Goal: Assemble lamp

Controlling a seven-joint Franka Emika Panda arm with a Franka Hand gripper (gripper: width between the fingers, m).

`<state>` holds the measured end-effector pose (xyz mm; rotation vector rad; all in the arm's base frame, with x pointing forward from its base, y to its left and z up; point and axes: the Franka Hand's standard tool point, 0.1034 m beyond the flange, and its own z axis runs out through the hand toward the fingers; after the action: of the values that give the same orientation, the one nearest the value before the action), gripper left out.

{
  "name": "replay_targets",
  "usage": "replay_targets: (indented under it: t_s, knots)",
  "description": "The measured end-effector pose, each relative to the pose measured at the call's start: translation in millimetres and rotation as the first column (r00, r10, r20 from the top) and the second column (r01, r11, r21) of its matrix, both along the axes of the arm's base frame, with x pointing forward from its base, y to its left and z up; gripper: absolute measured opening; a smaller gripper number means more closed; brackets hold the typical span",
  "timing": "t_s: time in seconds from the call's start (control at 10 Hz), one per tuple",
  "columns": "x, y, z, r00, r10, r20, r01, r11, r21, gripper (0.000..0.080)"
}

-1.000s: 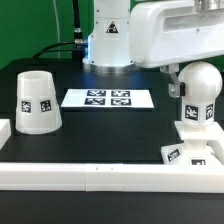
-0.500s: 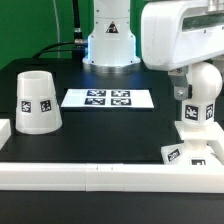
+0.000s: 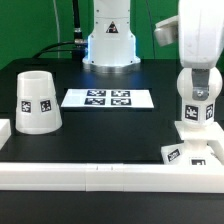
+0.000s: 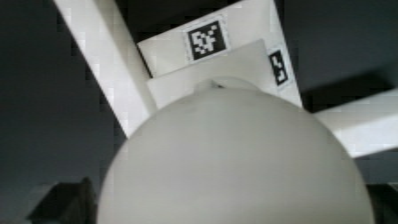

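The rounded white bulb [image 3: 200, 108] stands upright on the flat square base [image 3: 186, 152] at the exterior view's right, by the front rail. My gripper [image 3: 197, 82] sits right over the bulb's top, its white body above it. The fingers are hidden, so open or shut does not show. In the wrist view the bulb [image 4: 222, 160] fills most of the picture, with the tagged base [image 4: 214, 42] beyond it. The tapered shade [image 3: 37, 102] stands mouth down at the exterior view's left, far from the gripper.
The marker board [image 3: 107, 98] lies flat in the middle of the black table. A long white rail [image 3: 100, 173] runs along the front edge. The arm's white pedestal [image 3: 110, 40] stands at the back centre.
The gripper has turned at the wrist and still stands over the bulb. The bulb, base and shade have not moved.
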<state>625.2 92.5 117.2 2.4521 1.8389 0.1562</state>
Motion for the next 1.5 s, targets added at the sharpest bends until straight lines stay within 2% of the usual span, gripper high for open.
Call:
replay_targets:
  t_s: [0.2,0.4,0.6,0.7,0.8,1.2,1.4,1.5]
  knots:
    - [-0.7,2.7,-1.4,0.983,0.183,-0.002,-0.183,0.982,-0.043,0.0699]
    - [-1.5,2.6,-5.2,0.933,0.360,-0.019,-0.360,0.929,-0.086,0.0699]
    - [2.0,0.8,-5.8,0.886,0.463,-0.019,-0.461,0.878,-0.127,0.0699]
    - [2.1,0.4,-5.8,0.892,0.452,-0.017,-0.450,0.884,-0.126,0.0699]
    - [2.0,0.2,-5.9,0.892,0.451,-0.018,-0.450,0.884,-0.126,0.0579]
    - [2.0,-0.1,-6.0,0.912,0.410,-0.012,-0.409,0.905,-0.121,0.0574]
    - [1.4,-1.7,-5.5,0.990,0.143,-0.001,-0.143,0.987,-0.068,0.0574]
    - [1.4,-1.7,-5.3,1.000,-0.007,0.002,0.007,0.999,-0.039,0.0574]
